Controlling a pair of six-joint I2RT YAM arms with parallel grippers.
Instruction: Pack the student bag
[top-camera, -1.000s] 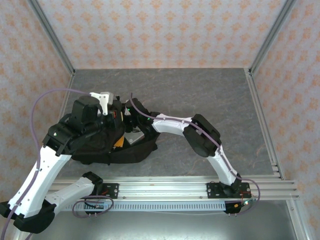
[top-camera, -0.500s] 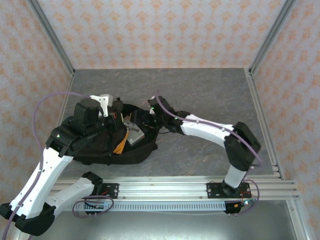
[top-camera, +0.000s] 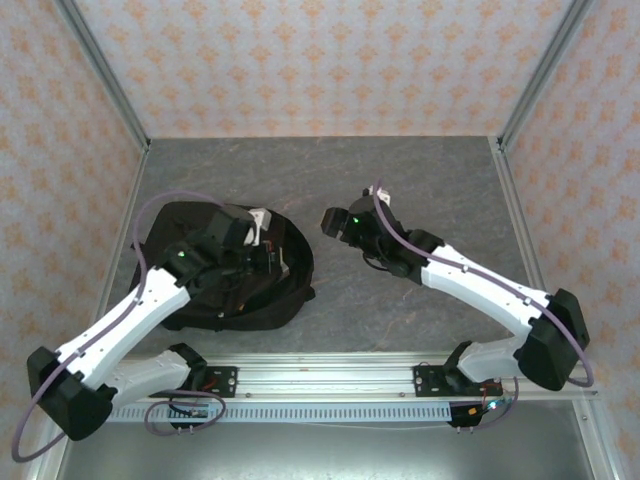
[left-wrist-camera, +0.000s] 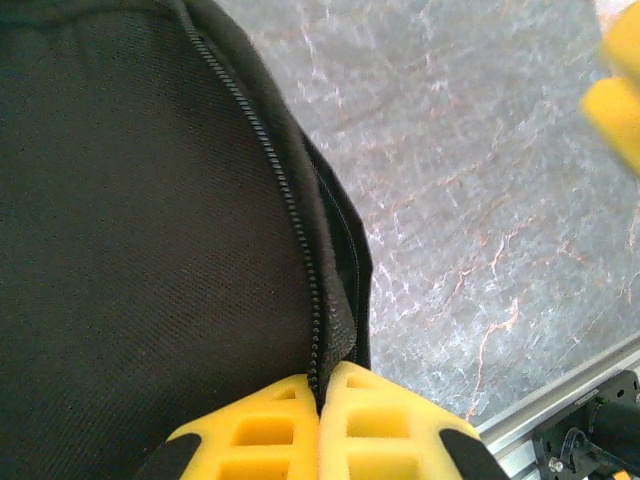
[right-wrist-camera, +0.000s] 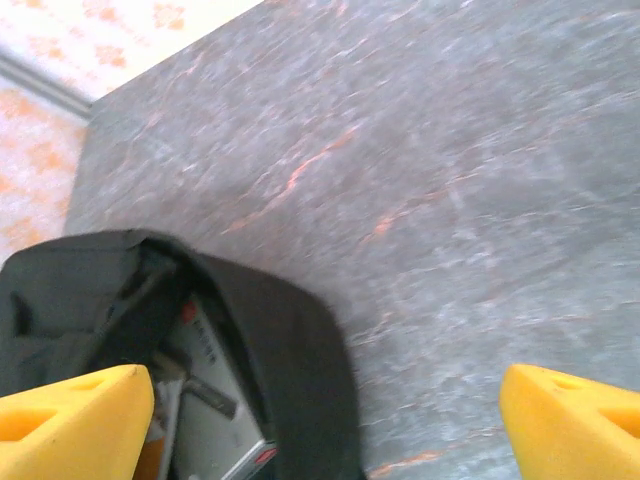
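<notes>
Left gripper rests closed on student bag zipper.

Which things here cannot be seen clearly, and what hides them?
- Top external: opening and contents of the student bag, covered by the left arm.
- Left wrist: what the shut left gripper pinches at the zipper; the gripper itself and the bottom edge hide it.
- Right wrist: the grey item inside the bag; blurred, cut off by the bottom edge.
- Left wrist: a yellow shape at the right edge; blurred, cut off.

Grey marbled tabletop enclosed by orange-patterned wallpapered walls.
</notes>
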